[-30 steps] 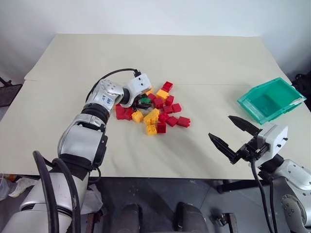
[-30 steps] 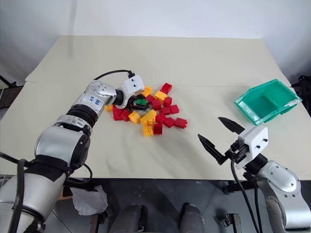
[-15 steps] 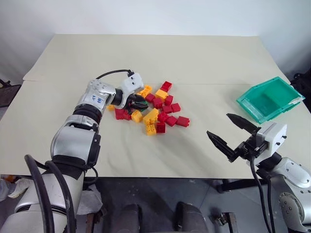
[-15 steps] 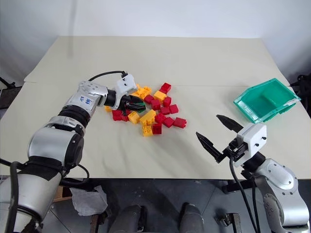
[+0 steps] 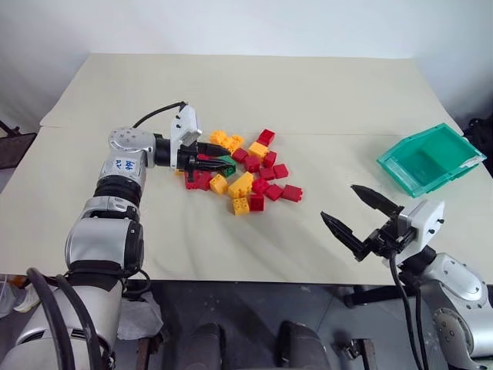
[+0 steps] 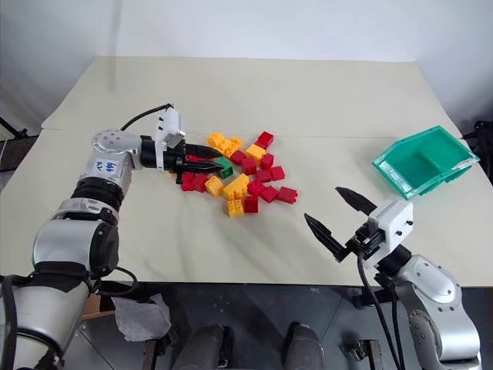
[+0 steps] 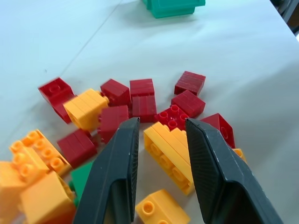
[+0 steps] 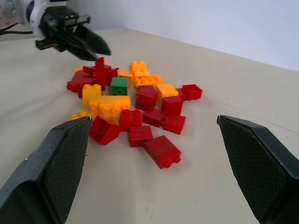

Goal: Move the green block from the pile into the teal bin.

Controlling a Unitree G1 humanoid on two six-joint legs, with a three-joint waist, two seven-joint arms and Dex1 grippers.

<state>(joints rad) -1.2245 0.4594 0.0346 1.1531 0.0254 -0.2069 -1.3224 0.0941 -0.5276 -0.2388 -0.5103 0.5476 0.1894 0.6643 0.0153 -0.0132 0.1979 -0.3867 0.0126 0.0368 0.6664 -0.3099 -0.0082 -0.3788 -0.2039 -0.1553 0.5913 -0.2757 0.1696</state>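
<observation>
The green block [image 5: 226, 166] lies on the left side of the pile [image 5: 248, 169] of red and yellow bricks, touching its neighbours. My left gripper [image 5: 219, 156] hovers nearly level just left of and above it, pointing into the pile, fingers a little apart with nothing between them. In the left wrist view the green block [image 7: 81, 174] sits outside one finger [image 7: 114, 168], not in the gap. The right wrist view shows the green block [image 8: 119, 86] resting free. The teal bin [image 5: 428, 158] stands at the table's right edge. My right gripper [image 5: 350, 210] is wide open near the front right edge.
The beige table [image 5: 308, 92] stretches bare behind the pile and between the pile and the bin. The table's front edge runs just below my right gripper. A black cable loops over my left wrist [image 5: 158, 116].
My left gripper has drawn back to the left out of the pile, risen and tipped from pointing down to nearly level. The green block stayed on the table. The right arm kept still.
</observation>
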